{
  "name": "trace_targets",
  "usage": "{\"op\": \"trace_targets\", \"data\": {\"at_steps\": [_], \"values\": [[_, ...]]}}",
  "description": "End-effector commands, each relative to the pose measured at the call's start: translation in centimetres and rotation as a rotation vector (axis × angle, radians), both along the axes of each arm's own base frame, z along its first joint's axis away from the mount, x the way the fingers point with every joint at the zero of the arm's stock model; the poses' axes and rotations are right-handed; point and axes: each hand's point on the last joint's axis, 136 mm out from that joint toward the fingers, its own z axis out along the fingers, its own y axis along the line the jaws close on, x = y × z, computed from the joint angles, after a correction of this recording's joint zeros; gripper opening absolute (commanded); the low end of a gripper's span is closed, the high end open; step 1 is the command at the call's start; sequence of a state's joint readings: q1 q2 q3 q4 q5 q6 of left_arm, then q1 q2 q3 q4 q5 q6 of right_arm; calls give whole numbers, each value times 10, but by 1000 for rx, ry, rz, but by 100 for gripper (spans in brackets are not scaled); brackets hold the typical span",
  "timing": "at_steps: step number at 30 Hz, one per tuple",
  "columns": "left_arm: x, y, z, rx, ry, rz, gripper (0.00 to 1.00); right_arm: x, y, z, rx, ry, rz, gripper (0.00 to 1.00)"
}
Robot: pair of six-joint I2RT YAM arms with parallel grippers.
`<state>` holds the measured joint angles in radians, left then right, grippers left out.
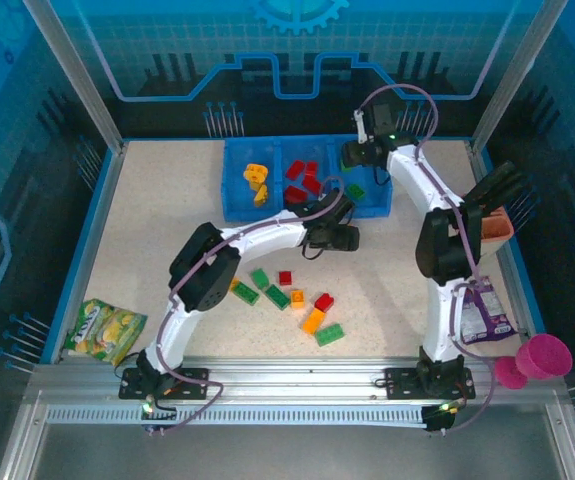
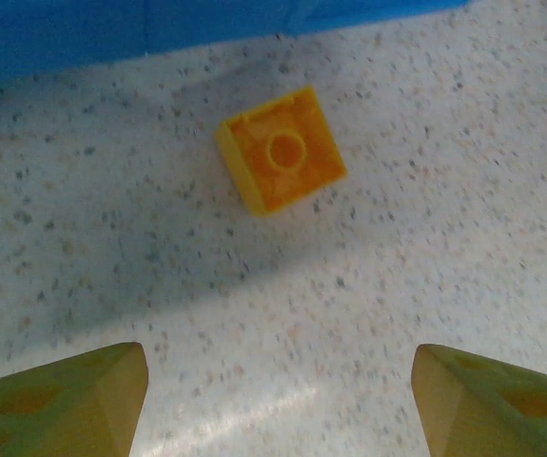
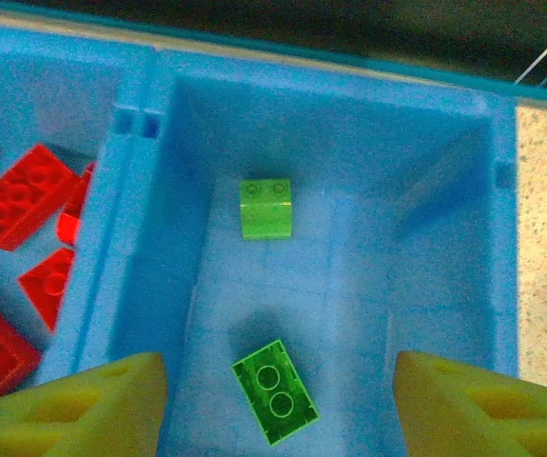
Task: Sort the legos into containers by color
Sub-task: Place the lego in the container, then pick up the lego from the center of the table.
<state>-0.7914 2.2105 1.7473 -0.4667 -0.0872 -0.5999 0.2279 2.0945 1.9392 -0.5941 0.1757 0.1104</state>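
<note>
The blue tray (image 1: 239,213) has three containers: yellow legos (image 1: 257,180) on the left, red legos (image 1: 302,180) in the middle, two green ones (image 1: 355,190) on the right. My right gripper (image 1: 359,155) (image 3: 281,371) hovers open over the right container, where two green legos (image 3: 265,208) (image 3: 274,390) lie on the floor, apart from the fingers. My left gripper (image 1: 332,237) (image 2: 278,400) is open above the table in front of the tray, with an upturned yellow-orange lego (image 2: 281,149) lying ahead of its fingertips (image 2: 64,400). Several loose legos (image 1: 287,300) lie mid-table.
A yellow-green snack packet (image 1: 107,330) lies at the front left, a purple packet (image 1: 487,310) at the right. A pink cup (image 1: 545,355) stands at the front right and a salmon holder (image 1: 497,225) by the right wall. The tray wall (image 2: 111,29) rises just beyond the yellow-orange lego.
</note>
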Motion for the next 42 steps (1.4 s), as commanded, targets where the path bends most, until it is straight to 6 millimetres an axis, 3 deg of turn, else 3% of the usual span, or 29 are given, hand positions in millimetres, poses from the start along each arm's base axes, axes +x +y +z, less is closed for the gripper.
{"op": "trace_targets", "data": {"at_steps": [1, 10, 20, 27, 36, 42], "values": [[1, 6, -13, 108, -9, 9, 75, -7, -5, 24, 32, -58, 11, 67], [20, -9, -20, 108, -41, 61, 75, -11, -9, 44, 169, -107, -1, 69], [37, -20, -35, 137, -51, 62, 75, -21, -33, 29, 200, -90, -52, 75], [47, -10, -49, 254, -68, 56, 73, -30, -48, 28, 203, -89, -69, 76], [52, -7, -64, 257, -57, 66, 61, -38, -66, 22, 215, -83, -107, 77], [52, -1, -69, 271, -45, 63, 42, -38, -63, 18, 234, -75, -103, 77]]}}
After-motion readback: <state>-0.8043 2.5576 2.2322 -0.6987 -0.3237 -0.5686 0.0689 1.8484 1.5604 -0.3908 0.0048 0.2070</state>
